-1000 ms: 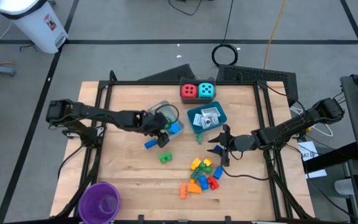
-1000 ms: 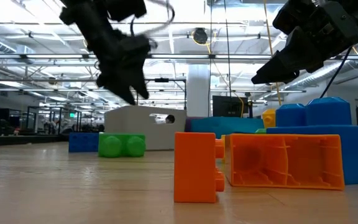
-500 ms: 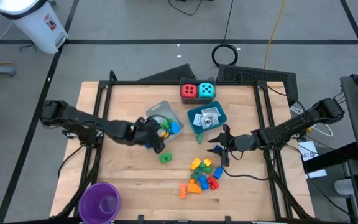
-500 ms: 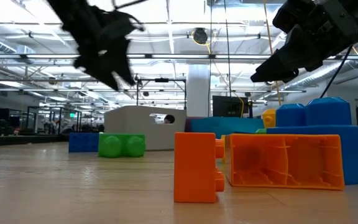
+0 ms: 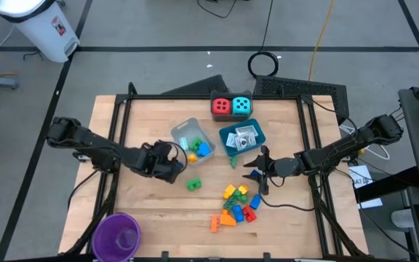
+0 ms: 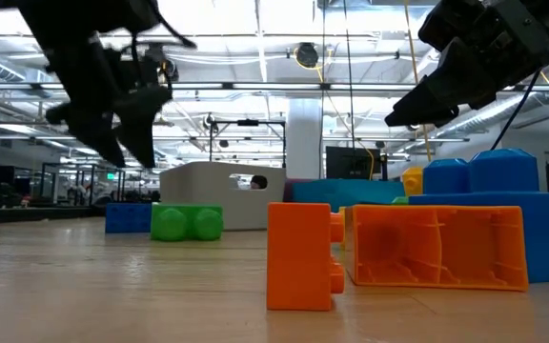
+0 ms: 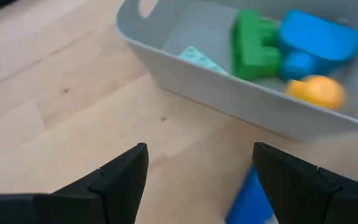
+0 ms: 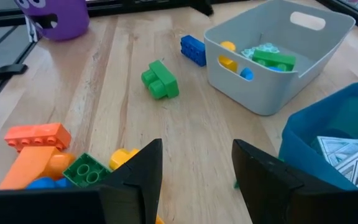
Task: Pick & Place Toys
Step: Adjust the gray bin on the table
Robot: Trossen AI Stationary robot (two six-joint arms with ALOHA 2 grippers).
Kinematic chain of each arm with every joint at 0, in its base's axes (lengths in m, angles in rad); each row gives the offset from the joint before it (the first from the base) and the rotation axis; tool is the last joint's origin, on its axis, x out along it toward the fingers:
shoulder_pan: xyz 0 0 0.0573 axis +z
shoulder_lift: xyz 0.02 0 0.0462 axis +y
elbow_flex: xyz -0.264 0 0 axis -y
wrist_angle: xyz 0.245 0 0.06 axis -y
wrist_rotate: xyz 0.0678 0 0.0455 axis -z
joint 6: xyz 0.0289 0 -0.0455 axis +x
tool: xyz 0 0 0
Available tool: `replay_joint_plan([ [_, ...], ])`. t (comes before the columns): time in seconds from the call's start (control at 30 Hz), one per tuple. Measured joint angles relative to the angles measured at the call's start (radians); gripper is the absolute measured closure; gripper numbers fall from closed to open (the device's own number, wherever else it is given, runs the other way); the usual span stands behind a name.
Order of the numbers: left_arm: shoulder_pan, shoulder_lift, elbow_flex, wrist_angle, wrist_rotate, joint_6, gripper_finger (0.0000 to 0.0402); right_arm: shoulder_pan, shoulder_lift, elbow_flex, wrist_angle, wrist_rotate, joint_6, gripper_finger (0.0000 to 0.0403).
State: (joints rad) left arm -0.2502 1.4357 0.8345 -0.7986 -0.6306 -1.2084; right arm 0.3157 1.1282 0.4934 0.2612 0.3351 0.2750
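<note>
From above, the wooden counter (image 5: 144,218) carries a grey tray (image 5: 193,140) near its middle holding green, blue and yellow bricks, and just beside it on the right a blue tray (image 5: 241,139) with white printed packets (image 5: 244,138). A red die (image 5: 221,106) and a cyan die (image 5: 242,106) sit side by side at the far edge. A green brick (image 5: 193,185) lies alone in front of the grey tray, a heap of yellow, orange, red, blue and green bricks (image 5: 236,205) lies nearer the front, and a purple cup (image 5: 117,236) stands at the front left corner. The left gripper (image 5: 172,169) is just in front of the grey tray; the right gripper (image 5: 256,175) is between the blue tray and the heap. The level view adds height: both grippers are in the air above the counter, and an orange brick (image 6: 438,247) fills the foreground with the green brick (image 6: 187,223) and a blue brick (image 6: 128,217) behind. The left wrist view shows the left jaws apart and empty, the grey tray's wall (image 7: 241,99) ahead, its green, blue and yellow bricks inside, and the blue brick (image 7: 250,200) lying on the counter outside it. The right wrist view shows the right jaws apart and empty, and, unlike the overhead view, the blue brick (image 8: 193,49) plainly beside the grey tray (image 8: 272,93).
</note>
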Motion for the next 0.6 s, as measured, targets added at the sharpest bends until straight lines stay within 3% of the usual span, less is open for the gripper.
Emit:
replay_joint_plan([
  [0.27,0.084,0.000,-0.139,0.407,0.088,0.180,0.0105,0.000,0.000,0.000,0.012,0.001,-0.021,0.0236],
  [0.6,0.156,0.000,-0.144,0.611,0.062,0.285,0.0105,0.000,0.000,0.000,0.012,0.001,-0.025,0.0236],
])
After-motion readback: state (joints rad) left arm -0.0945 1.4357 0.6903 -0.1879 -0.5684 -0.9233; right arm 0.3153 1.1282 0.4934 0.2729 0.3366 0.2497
